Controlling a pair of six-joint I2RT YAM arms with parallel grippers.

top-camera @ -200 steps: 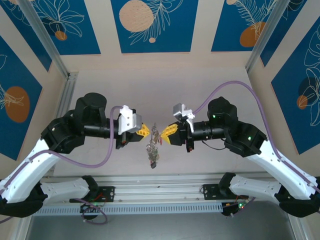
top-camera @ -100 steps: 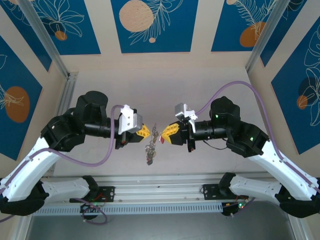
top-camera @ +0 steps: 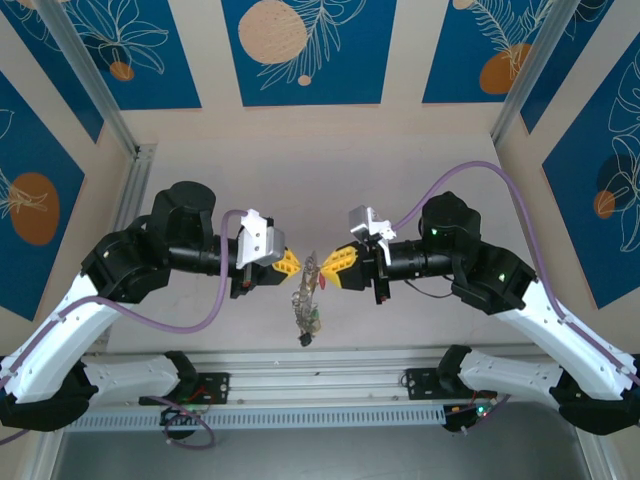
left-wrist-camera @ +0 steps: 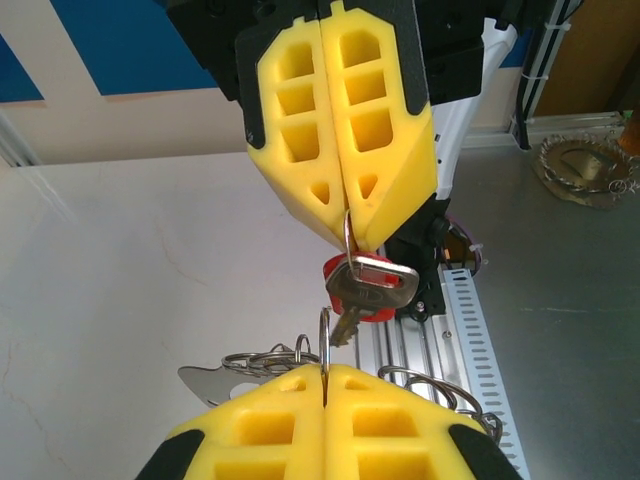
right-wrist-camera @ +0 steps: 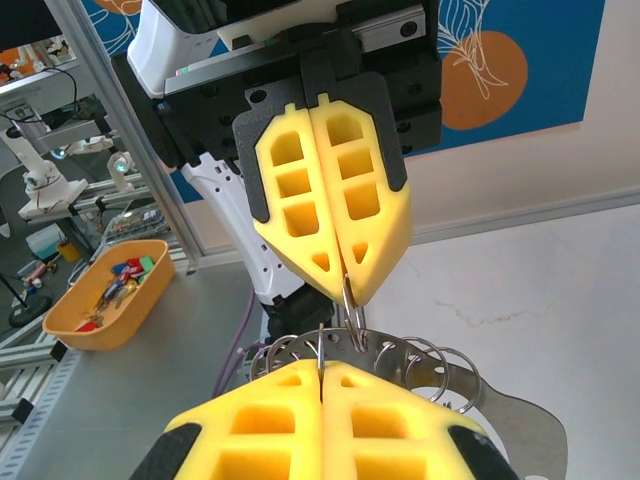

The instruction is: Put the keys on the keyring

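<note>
Now the left gripper (top-camera: 292, 262) and the right gripper (top-camera: 330, 265) stay close together without touching, each pinching the thin keyring (top-camera: 311, 270) between them. The bunch of keys (top-camera: 306, 318) under both hands hangs lower than a moment ago. A red-headed key (left-wrist-camera: 368, 288) dangles just below the right fingertips, so we judge it is already threaded.

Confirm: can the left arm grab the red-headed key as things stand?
Probably not. Left jaws are shut on the keyring, so they'd have to let go first. The path looks free: the red-headed key hangs just ahead under the right jaws.
</note>
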